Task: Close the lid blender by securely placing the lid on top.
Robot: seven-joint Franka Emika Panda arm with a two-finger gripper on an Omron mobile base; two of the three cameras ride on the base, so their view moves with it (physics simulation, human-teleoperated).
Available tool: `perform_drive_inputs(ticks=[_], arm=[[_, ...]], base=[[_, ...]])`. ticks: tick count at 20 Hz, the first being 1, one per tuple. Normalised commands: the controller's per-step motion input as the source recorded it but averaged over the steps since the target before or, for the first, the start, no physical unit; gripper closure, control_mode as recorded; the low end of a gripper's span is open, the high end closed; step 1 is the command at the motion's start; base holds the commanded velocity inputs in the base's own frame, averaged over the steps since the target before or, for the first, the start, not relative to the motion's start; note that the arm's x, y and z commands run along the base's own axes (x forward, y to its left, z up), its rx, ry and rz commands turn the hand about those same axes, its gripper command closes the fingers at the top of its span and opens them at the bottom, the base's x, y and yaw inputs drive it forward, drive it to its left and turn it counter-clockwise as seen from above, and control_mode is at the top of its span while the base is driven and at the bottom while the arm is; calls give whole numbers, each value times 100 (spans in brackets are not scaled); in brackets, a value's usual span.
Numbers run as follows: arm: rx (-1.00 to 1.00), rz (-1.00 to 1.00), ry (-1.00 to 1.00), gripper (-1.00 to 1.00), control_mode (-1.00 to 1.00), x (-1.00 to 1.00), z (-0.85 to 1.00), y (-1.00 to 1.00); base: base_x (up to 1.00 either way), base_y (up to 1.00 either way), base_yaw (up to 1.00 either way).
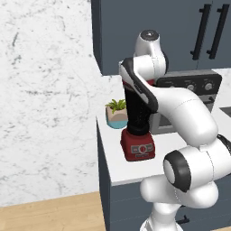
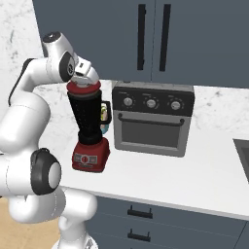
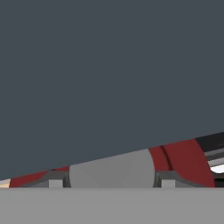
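In the left base view, a marble wall fills the left of the frame. Near the centre, a small potted plant (image 1: pixel 117 113) in a teal pot stands on the white counter (image 1: pixel 118 167), just behind and left of the blender (image 1: pixel 137 131). The blender's dark jar rises from a boxy red base with a light control panel. The white arm crosses in front of the jar's top, hiding its rim from this side. Right of it, a grey-black toaster oven (image 1: pixel 198 90) with knobs shows behind the arm.

In the right base view, the arm curves up the left edge and bends down over the blender at centre left. The red lid (image 2: pixel 83 89) sits on the jar's rim, with the gripper (image 2: pixel 86 79) directly above and touching it. The oven stands just right of the blender, under dark cabinet doors (image 2: pixel 194 39).

In the hand view, the lid's grey centre and red ring lie along the bottom, between the fingertips (image 3: pixel 56 181). The fingers sit either side of the grey centre, seemingly pinching it.
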Motion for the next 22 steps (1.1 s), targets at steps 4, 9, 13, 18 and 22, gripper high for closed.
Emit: perform_drive_inputs(ticks=[4, 9, 13, 18, 22], arm=[[0, -1, 0, 100, -100, 0, 0, -25], [0, -1, 0, 100, -100, 0, 0, -24], [0, 0, 0, 100, -100, 0, 0, -14], [0, 0, 0, 100, -100, 0, -1, -10], [0, -2, 0, 100, -100, 0, 0, -20]], base=[[0, 0, 0], [0, 0, 0], [0, 0, 0], [0, 0, 0], [0, 0, 0]])
